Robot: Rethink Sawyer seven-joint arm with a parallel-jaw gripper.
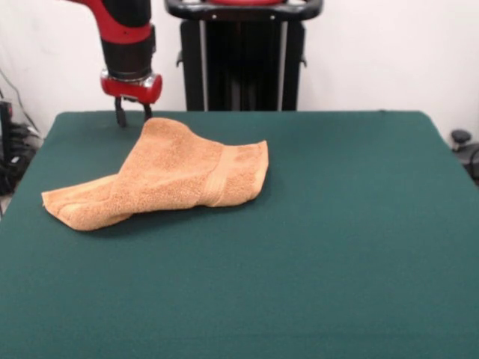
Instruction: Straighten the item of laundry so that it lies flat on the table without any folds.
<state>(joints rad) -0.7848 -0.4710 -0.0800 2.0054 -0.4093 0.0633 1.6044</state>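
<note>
Arm: I am seeing the red and black arm [123,30] coming down at the far left of the table [337,247], its upper part cut off by the top edge.

Gripper [133,114]: it is hanging upright just above the felt, close beside the towel's far corner. Two short dark fingers [120,116] are showing with a small gap between them, so I am reading it as slightly parted and holding nothing. Whether the tips are touching the cloth, I cannot tell.

Towel [168,176]: the orange-tan piece is lying on the left half of the table, toward the far side. One part is folding over another, giving a rough Y shape; a woven band [217,179] is running across near its right end. The layer underneath is hiding from me.

Pedestal [243,56]: black, standing beyond the far edge, its top cropped.
</note>
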